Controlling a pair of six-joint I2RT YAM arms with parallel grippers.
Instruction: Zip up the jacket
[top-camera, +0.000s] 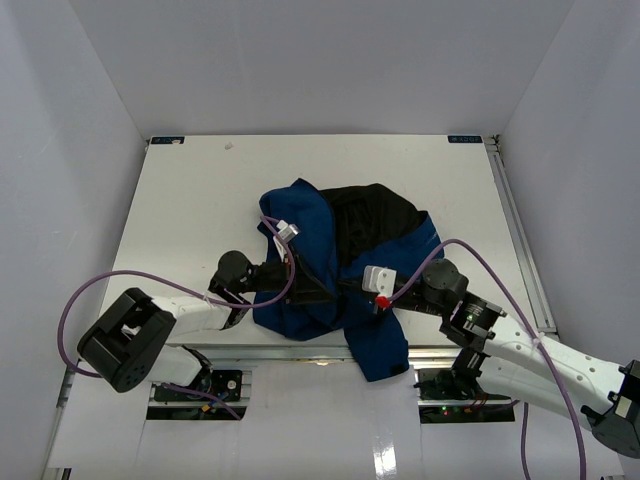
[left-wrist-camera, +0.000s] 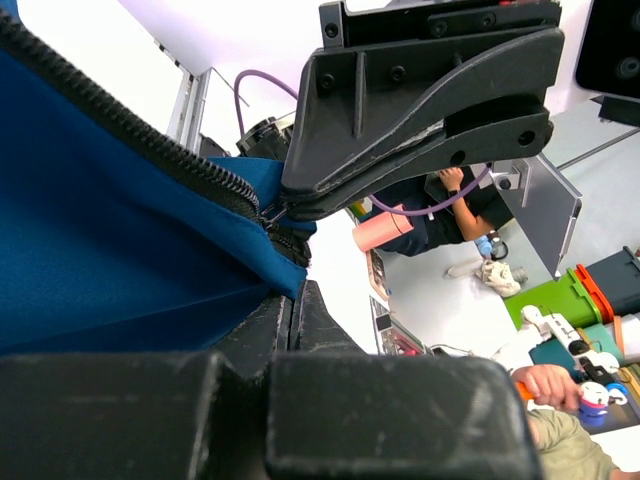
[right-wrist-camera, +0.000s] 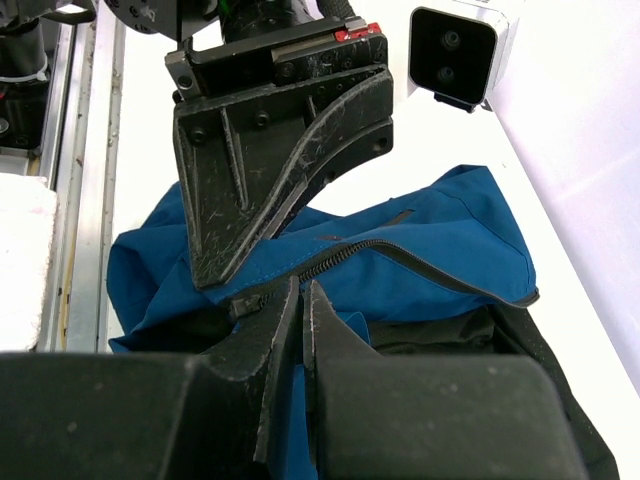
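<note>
Found jacket (top-camera: 318, 232) crumpled on desk (top-camera: 190, 200), centre toward near edge, black lining exposed at far side; noted left fingers (top-camera: 322, 288) clamped on zipper (right-wrist-camera: 352, 248) edge; noted right fingers (top-camera: 350, 287) pinching zipper pull tab.

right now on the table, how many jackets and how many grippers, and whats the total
jacket: 1
grippers: 2, left gripper and right gripper, each shut on the jacket
total: 3
</note>
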